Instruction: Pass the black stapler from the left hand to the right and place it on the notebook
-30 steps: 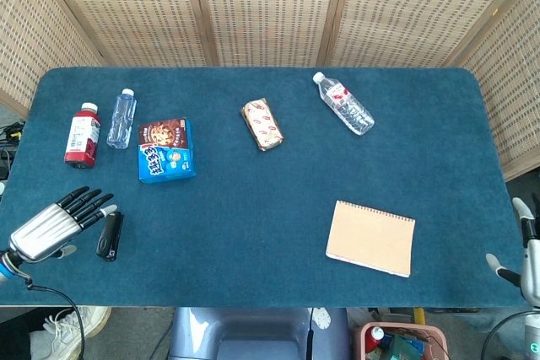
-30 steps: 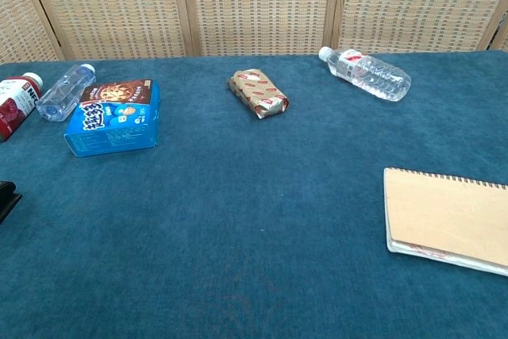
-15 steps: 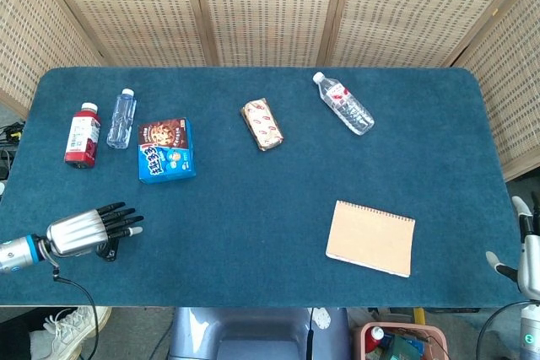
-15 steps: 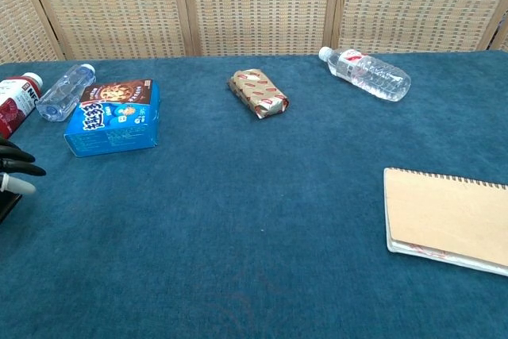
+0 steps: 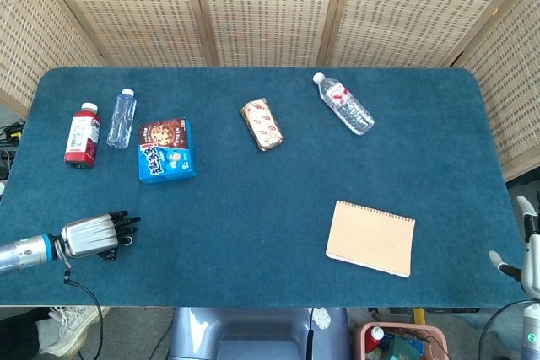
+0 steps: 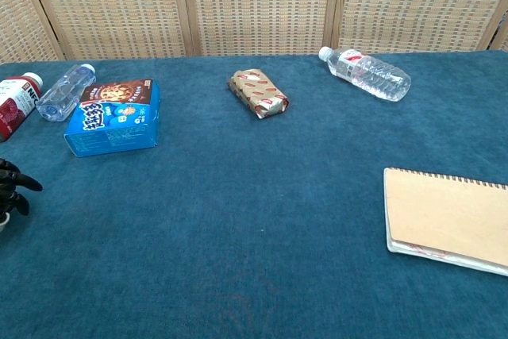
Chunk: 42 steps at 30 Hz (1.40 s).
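The black stapler [image 5: 107,254] lies at the table's front left and is almost wholly covered by my left hand [image 5: 91,234]. Only a dark sliver of it shows under the palm. The left hand's fingers [image 6: 11,186] are curled down around it, and the stapler still sits on the cloth. The tan spiral notebook [image 5: 371,238] lies flat at the front right, also seen in the chest view [image 6: 448,220]. My right hand [image 5: 526,246] hangs off the table's right edge, its fingers apart and holding nothing.
On the blue cloth [image 5: 270,191] are a red drink bottle [image 5: 82,135], a small water bottle [image 5: 121,118], a blue cookie box [image 5: 166,150], a wrapped snack [image 5: 262,124] and a clear bottle [image 5: 345,104] lying down. Wicker screens stand behind.
The left hand has come down over the stapler, and its fingers have gone from spread to curled around it. The right hand has barely moved.
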### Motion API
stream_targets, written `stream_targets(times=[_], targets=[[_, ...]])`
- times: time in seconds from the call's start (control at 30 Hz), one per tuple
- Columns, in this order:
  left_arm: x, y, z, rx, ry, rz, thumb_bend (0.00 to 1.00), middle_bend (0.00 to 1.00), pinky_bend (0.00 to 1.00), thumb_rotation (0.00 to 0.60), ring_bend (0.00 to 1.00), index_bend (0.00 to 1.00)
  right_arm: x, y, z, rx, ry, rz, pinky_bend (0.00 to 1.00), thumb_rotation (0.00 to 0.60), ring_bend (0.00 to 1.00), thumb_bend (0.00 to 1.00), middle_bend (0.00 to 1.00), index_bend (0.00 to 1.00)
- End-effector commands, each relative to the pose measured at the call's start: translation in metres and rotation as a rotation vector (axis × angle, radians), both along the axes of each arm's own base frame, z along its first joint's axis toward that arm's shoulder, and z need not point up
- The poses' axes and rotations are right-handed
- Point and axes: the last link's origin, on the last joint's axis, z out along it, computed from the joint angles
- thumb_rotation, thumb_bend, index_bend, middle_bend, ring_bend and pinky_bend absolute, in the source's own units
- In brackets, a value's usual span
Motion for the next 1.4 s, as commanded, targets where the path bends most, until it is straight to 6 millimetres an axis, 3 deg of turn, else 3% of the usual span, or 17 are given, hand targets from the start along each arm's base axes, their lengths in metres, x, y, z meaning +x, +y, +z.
stream_targets(times=[0.03,0.23,0.5,0.73,0.77,0.83,0.93,1.07,1.2,1.4], targets=[[-0.001,0.001,0.0,0.008,0.007,0.003,0.34,0.38,0.36,0.6,0.23,0.51,-0.001,0.0,0.0,0.0,-0.004,-0.002,0.0,0.6,0.0,0.0,0.0,0.0],[0.003,0.004,0.001,0.048,-0.03,0.0,0.48,0.54,0.5,0.6,0.39,0.7,-0.002,-0.001,0.001,0.002,-0.014,-0.008,0.0,0.6,0.0,0.0,0.0,0.0],[0.016,0.009,0.008,0.089,-0.111,-0.038,0.5,0.56,0.51,0.6,0.4,0.72,-0.002,-0.001,0.001,0.007,-0.018,-0.007,0.0,0.6,0.0,0.0,0.0,0.0],[0.068,0.032,0.005,0.105,-0.269,-0.207,0.5,0.56,0.51,0.6,0.4,0.72,-0.002,-0.001,0.001,0.011,-0.027,-0.006,0.0,0.6,0.0,0.0,0.0,0.0],[0.09,0.045,-0.004,0.115,-0.327,-0.243,0.5,0.56,0.51,0.6,0.4,0.72,-0.002,0.0,0.002,0.009,-0.03,-0.007,0.0,0.6,0.0,0.0,0.0,0.0],[0.114,0.059,-0.017,0.115,-0.383,-0.252,0.5,0.56,0.51,0.6,0.4,0.72,-0.002,0.0,0.003,0.008,-0.03,-0.007,0.0,0.6,0.0,0.0,0.0,0.0],[0.14,0.072,-0.034,0.113,-0.433,-0.26,0.5,0.56,0.52,0.6,0.4,0.72,-0.001,0.001,0.003,0.007,-0.032,-0.007,0.0,0.6,0.0,0.0,0.0,0.0],[0.181,0.094,-0.072,0.121,-0.454,-0.225,0.5,0.56,0.52,0.6,0.4,0.72,-0.001,0.002,0.005,0.002,-0.04,-0.01,0.0,0.6,0.0,0.0,0.0,0.0],[0.221,0.101,-0.109,0.11,-0.492,-0.189,0.5,0.56,0.52,0.6,0.4,0.72,-0.003,0.002,0.007,-0.001,-0.047,-0.017,0.0,0.6,0.0,0.0,0.0,0.0],[0.256,0.105,-0.144,0.101,-0.494,-0.158,0.5,0.56,0.52,0.6,0.4,0.72,-0.007,0.003,0.01,-0.009,-0.053,-0.033,0.0,0.6,0.0,0.0,0.0,0.0]])
